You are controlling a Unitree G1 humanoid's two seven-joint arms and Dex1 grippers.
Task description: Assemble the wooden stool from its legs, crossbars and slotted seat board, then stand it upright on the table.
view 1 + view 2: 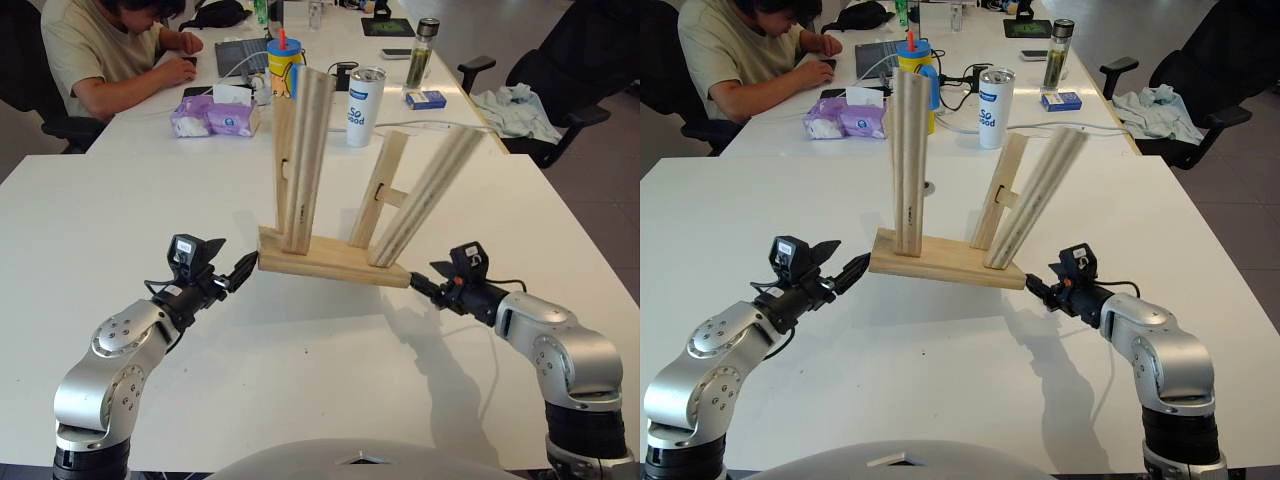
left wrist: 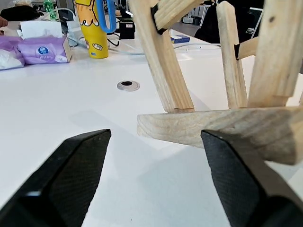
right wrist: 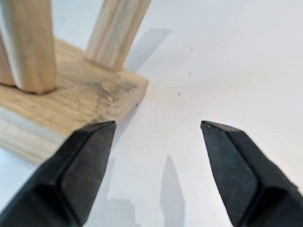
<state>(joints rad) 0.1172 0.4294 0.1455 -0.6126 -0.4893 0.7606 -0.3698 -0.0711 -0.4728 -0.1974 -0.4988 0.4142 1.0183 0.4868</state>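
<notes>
stool: wooden stool [image 1: 335,262] is upside down in the air above mid-table, seat board tilted and clear of the white table [image 1: 300,390], legs pointing up and splaying outward.
legs: left pair of legs [image 1: 305,160] is rising near-vertical from the board's left end; right legs [image 1: 425,195] are leaning out to the right, with a crossbar [image 1: 392,197] bridging them.
seat board axis: long axis is running left-right, so one short end is facing each arm.
left gripper: left gripper [image 1: 245,270] is well above the table at the board's left end, fingers spread apart. In the left wrist view the board edge is lying just ahead of the gap, and I cannot tell if a tip is touching it.
right gripper: right gripper [image 1: 420,283] is moving at the board's right end, fingers apart and one pressing on it to help hold the stool up. The right wrist view is showing the corner off to one finger's side, not centred in the gap.
nearer arm: neither, both are sitting about equally close to their own ends.
stage: assembly is looking done; flipping it upright is what remains, as a judgement.
key relation: the board is lying between the two grippers, the right one already pressing on its end to help hold the board up; whether the left one is touching its end I cannot tell.
clutter: tumbler [image 1: 366,105] and tissue pack [image 1: 215,117] are standing well apart on the far table.
</notes>
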